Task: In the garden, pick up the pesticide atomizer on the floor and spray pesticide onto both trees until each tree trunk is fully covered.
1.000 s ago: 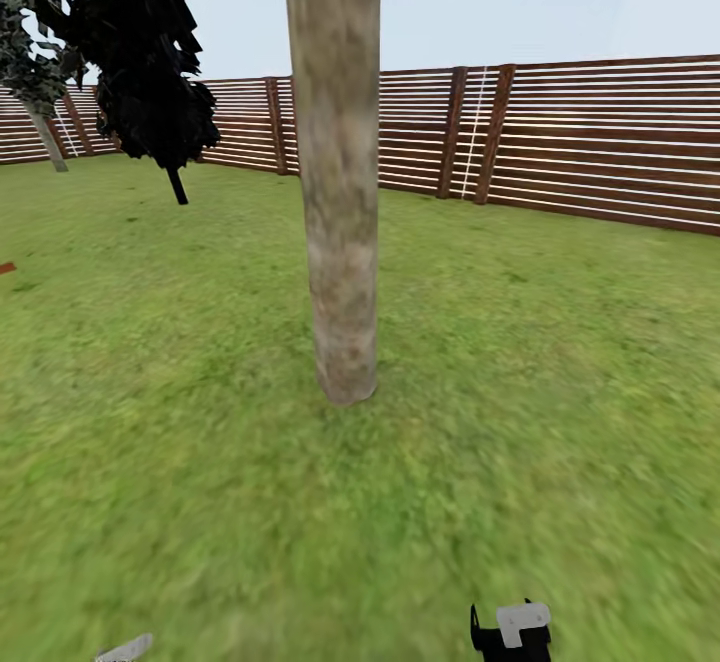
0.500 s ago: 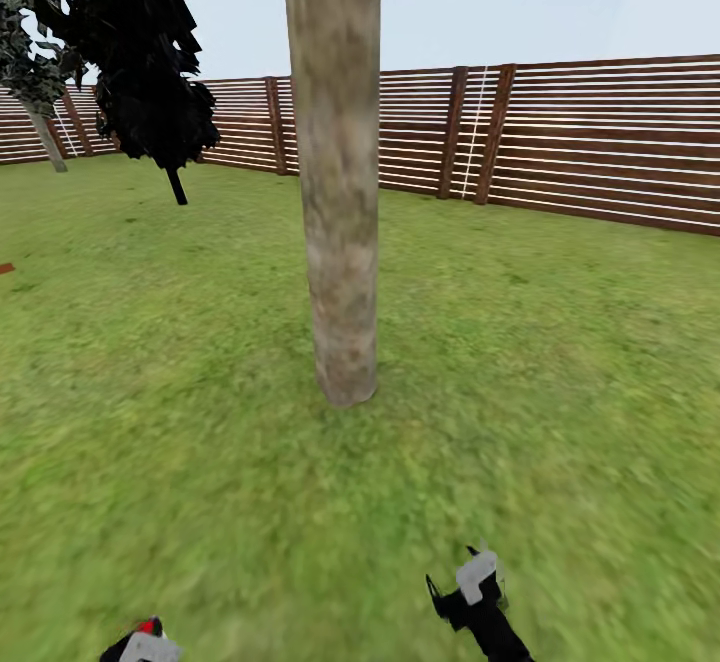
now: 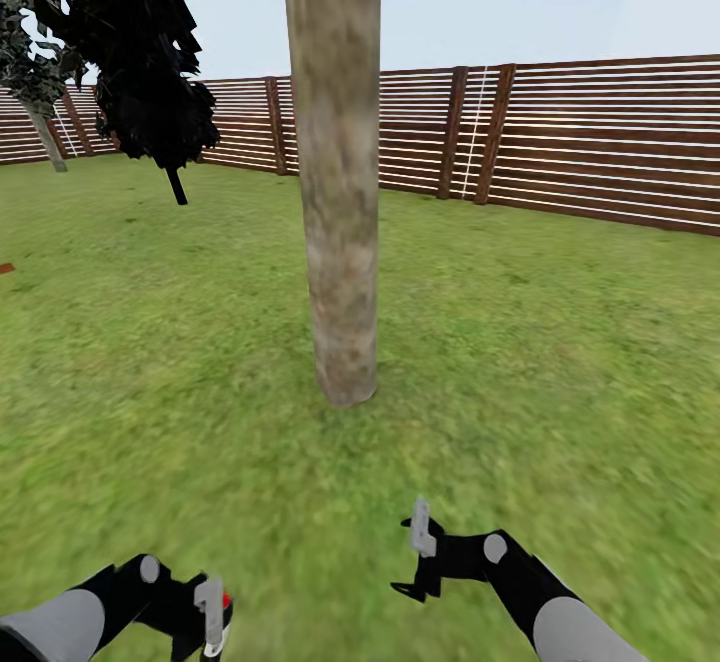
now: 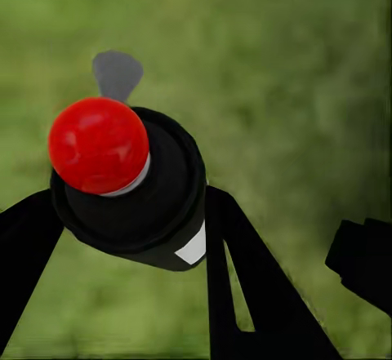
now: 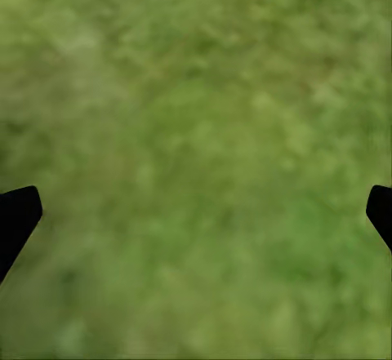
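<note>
The tree (image 3: 340, 192) with a thick, smooth, mottled beige trunk rises from the grass straight ahead. In the left wrist view the pesticide atomizer (image 4: 131, 188) has a dark body, a red top and a grey nozzle tip. It sits between the black fingers of my left gripper (image 4: 131, 242), which is shut on it. From the head view that left gripper (image 3: 212, 614) is low at the left, with a bit of the atomizer's red (image 3: 227, 602) beside it. My right gripper (image 3: 415, 554) hangs open over grass, short of the trunk, and its fingertips stand wide apart around its midpoint (image 5: 196, 213).
A brown slatted fence (image 3: 560, 142) runs along the back of the lawn. A black conifer (image 3: 140, 52) stands at the back left, with a pale thin trunk (image 3: 46, 140) further left. Grass (image 3: 540, 362) surrounds the tree.
Both arms have risen from the bottom edge into the head view. The right gripper moved up and to the left; the left gripper with the atomizer came up at the lower left.
</note>
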You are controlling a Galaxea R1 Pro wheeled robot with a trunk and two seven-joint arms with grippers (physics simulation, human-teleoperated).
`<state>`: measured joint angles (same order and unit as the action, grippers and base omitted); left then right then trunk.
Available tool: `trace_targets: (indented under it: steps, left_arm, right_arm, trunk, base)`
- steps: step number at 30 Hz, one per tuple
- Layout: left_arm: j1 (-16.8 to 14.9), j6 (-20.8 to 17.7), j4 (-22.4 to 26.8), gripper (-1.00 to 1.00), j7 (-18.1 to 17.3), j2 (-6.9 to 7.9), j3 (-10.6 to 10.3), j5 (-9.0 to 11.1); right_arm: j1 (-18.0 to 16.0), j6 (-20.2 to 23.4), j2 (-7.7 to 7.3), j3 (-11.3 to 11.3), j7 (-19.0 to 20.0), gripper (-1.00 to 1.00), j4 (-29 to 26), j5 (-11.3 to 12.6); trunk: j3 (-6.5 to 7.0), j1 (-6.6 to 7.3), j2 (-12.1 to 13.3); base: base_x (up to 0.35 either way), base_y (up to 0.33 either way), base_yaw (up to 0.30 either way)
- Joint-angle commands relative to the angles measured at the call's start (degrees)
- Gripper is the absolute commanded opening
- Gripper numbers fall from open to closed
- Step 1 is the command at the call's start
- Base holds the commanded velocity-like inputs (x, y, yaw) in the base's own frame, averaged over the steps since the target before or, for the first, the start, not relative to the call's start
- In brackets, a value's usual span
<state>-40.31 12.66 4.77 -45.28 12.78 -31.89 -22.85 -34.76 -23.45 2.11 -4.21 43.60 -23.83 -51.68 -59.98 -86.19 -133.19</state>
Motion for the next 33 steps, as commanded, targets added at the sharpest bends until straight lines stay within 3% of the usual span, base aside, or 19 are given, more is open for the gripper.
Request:
trace_targets:
  steps: [1,3,5,8,9,10,11,15,19,22,30,33]
  left_arm:
    - [-0.06,0.22,0.11,-1.00,-0.28,-0.25,0.52,-3.13]
    - [-0.10,0.24,0.13,-1.00,-0.40,-0.68,0.56,-5.24]
    - [-0.11,0.21,0.14,-1.00,-0.47,-1.02,0.53,-5.91]
    - [-0.19,0.18,0.15,-1.00,-0.52,-2.13,0.40,-6.47]
    - [-0.29,0.15,0.15,-1.00,-0.59,-2.83,0.42,-8.36]
    - [-0.41,0.11,0.38,-1.00,-1.38,-3.66,0.43,-9.63]
    - [-0.46,-1.80,3.95,-1.00,-2.58,-4.40,0.43,-10.85]
    - [-0.47,-5.14,5.85,-1.00,-4.08,-7.12,0.46,-14.03]
    - [-0.55,-5.35,6.74,-1.00,-4.20,-9.27,0.43,-14.70]
    - [-0.55,-5.49,7.06,-1.00,-4.21,-10.73,0.49,-16.41]
    - [-1.16,-5.41,10.59,-1.00,-4.06,-12.13,1.12,-15.58]
    - [-1.11,-5.26,10.83,-1.00,-3.98,-12.26,1.28,-13.41]
  right_arm:
    - [-0.04,-0.26,0.21,-0.45,0.44,1.00,-0.07,-0.54]
    - [-0.06,-0.23,0.31,-0.45,0.69,1.00,-0.11,-0.58]
    - [-0.07,-0.21,0.45,-0.41,0.90,1.00,-0.14,-0.60]
    - [-0.09,-0.20,2.40,-0.37,1.05,1.00,-0.06,-0.68]
    - [-0.09,-0.19,3.60,-0.36,1.05,-1.00,-0.08,-0.71]
    - [-0.11,-0.14,3.94,-0.36,1.06,-1.00,-0.09,-0.78]
    - [-0.09,-0.11,5.80,-0.32,1.10,-1.00,0.07,-1.00]
    - [-0.10,-0.11,6.80,-0.27,1.14,-1.00,0.08,-0.97]
    - [-0.11,-0.11,7.16,-0.27,1.14,-1.00,0.00,-0.97]
    - [-0.12,-0.11,7.78,-0.27,1.09,-1.00,0.17,-0.97]
    - [-0.12,-0.11,7.89,-0.27,1.05,-1.00,0.36,-0.97]
    - [-0.12,-0.11,7.89,-0.27,1.05,-1.00,0.36,-0.97]
  trunk:
    - [-0.05,0.01,-0.02]
    - [-0.05,0.01,-0.02]
    - [-0.05,0.01,-0.02]
    - [-0.05,0.01,-0.02]
    - [-0.05,0.01,-0.02]
    - [-0.05,0.01,-0.02]
    - [-0.05,0.01,-0.02]
    - [-0.05,0.01,-0.02]
    - [-0.05,0.01,-0.02]
    - [-0.05,0.01,-0.02]
    - [-0.05,0.01,-0.02]
    - [-0.05,0.01,-0.02]
  base:
    - [0.000,0.000,0.000]
    - [0.000,0.000,0.000]
    - [0.000,0.000,0.000]
    - [0.000,0.000,0.000]
    - [0.000,0.000,0.000]
    - [0.000,0.000,0.000]
    - [0.000,0.000,0.000]
    - [0.000,0.000,0.000]
    - [0.000,0.000,0.000]
    - [0.000,0.000,0.000]
    - [0.000,0.000,0.000]
    - [0.000,0.000,0.000]
